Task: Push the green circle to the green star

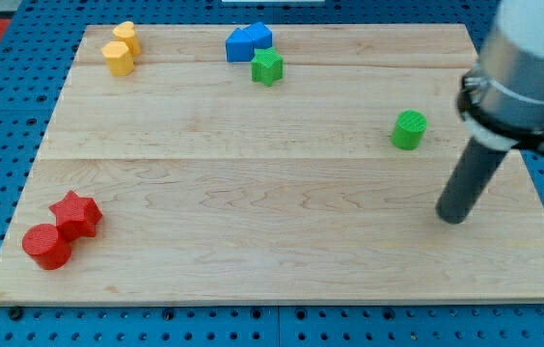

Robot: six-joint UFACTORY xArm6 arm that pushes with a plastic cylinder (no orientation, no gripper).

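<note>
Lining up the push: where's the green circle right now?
The green circle sits on the board's right side, alone, well right of and slightly below the green star. My tip is below it and a little to its right, not touching.

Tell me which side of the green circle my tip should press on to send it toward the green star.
There is no grip here, only a push. Press the green circle on its right, slightly lower side, since the green star lies to the view's upper left. Its round wall can slip off a glancing contact, so aim through its centre. My tip now sits below and right of the circle, not touching it.
</note>
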